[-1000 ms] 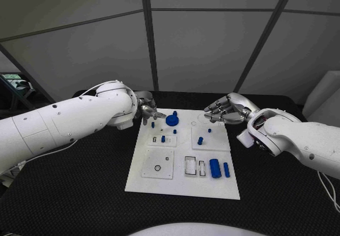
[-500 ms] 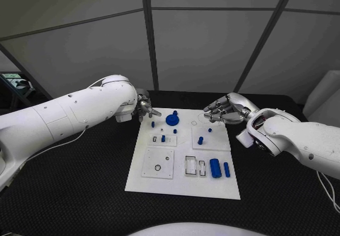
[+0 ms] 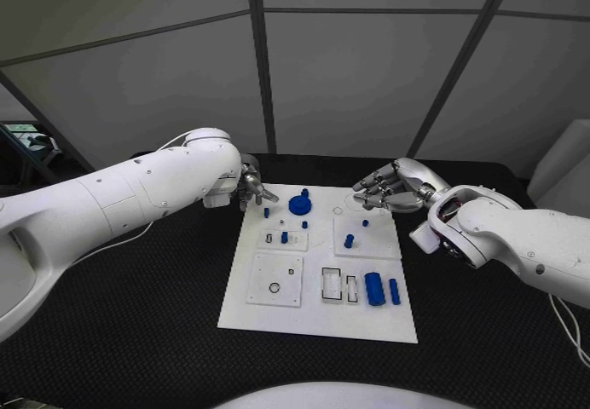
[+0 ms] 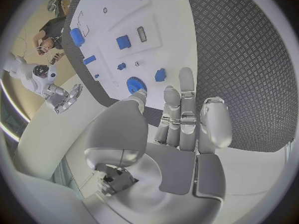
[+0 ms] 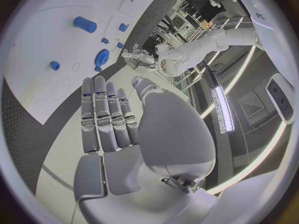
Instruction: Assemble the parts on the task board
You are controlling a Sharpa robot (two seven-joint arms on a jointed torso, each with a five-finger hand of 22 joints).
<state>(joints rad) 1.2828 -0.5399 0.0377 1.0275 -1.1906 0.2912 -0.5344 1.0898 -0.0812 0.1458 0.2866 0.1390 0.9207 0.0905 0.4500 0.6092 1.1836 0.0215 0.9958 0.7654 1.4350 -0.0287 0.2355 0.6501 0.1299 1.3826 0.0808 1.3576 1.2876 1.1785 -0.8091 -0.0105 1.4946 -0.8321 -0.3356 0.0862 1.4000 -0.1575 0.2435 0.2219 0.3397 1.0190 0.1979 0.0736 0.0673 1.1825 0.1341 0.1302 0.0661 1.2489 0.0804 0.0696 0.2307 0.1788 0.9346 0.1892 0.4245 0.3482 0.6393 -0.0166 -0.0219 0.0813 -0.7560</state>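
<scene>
At the board's far edge both hands, left and right, hover with fingers apart and empty, so I'd say a loose part needs picking next.

Our left hand hangs off the bent arm, fingers bent and apart, holding nothing. Our right hand hovers opposite, fingers loosely curved and apart, empty too.

Your task board has bare near corners; the blue gear and upright pegs crowd its far half between both hands.
</scene>
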